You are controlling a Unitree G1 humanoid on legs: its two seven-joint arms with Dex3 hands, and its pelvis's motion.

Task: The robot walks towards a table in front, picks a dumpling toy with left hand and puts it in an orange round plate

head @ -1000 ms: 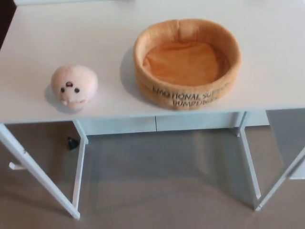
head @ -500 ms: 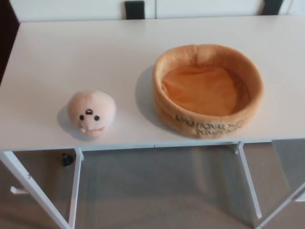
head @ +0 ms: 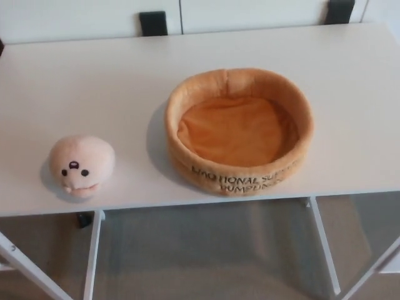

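Still no hand in the head view, L or R, so I can't tell their state. What changed is the view only: the whole pic shifted vs a sec ago, more of the far surface (head: 94, 81) edge shows, so that's the camera moving w/ the walk-up, not the things. Dumpling toy (head: 82, 165) sits at approx 8 o'clock near the front edge, untouched. Orange plate (head: 239, 130) is center-right, apart from it, empty. Approach prob nearly done; L reach comes next.

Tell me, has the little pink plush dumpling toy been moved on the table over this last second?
No. The pink plush dumpling toy keeps its place left of the orange round plush plate; only the camera shifted.
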